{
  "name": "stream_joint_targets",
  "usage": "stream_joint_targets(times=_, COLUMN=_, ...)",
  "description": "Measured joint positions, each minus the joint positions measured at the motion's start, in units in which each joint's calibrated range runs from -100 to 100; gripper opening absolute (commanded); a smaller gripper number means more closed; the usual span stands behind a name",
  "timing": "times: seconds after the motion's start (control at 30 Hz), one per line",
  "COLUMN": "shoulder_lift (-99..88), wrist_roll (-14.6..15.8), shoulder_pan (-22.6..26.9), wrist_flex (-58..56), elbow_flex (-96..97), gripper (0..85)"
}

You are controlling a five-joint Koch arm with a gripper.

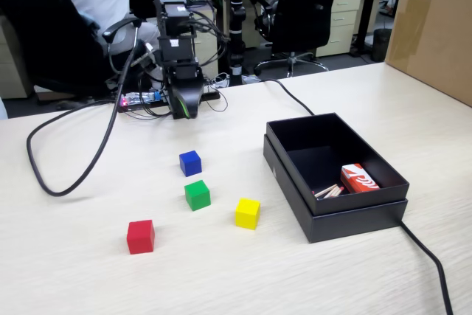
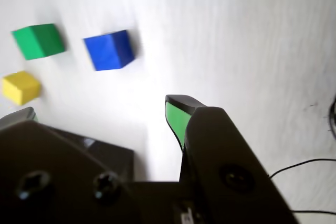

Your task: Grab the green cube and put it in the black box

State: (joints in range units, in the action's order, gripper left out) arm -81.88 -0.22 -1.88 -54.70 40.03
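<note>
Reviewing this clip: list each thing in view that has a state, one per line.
gripper: low over the table at the arm's base, holding nothing; open or shut unclear
green cube: on the table, untouched
black box: open, no lid, no cube inside
blue cube: on the table, apart from green

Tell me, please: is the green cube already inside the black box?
No. In the fixed view the green cube sits on the table between the blue cube and the yellow cube, outside the black box.

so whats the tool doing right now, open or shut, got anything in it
tool: open and empty, hanging above bare table; the green cube is untouched on the table.
</note>
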Motion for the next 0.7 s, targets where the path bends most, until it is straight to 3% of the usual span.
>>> stream_joint_targets(times=0.23, shoulder_lift=25.4, wrist_roll=-0.4, shoulder_pan=-1.4, wrist_flex=-2.2, elbow_flex=-21.6, gripper=47.7)
stream_joint_targets(times=0.4, shoulder_lift=49.6, wrist_roll=-3.2, shoulder_pan=-2.8, wrist_flex=-2.4, elbow_flex=-37.4, gripper=47.6)
stream_joint_targets(times=0.7, shoulder_lift=74.8, wrist_roll=-5.1, shoulder_pan=-3.5, wrist_flex=-2.4, elbow_flex=-48.8, gripper=47.5)
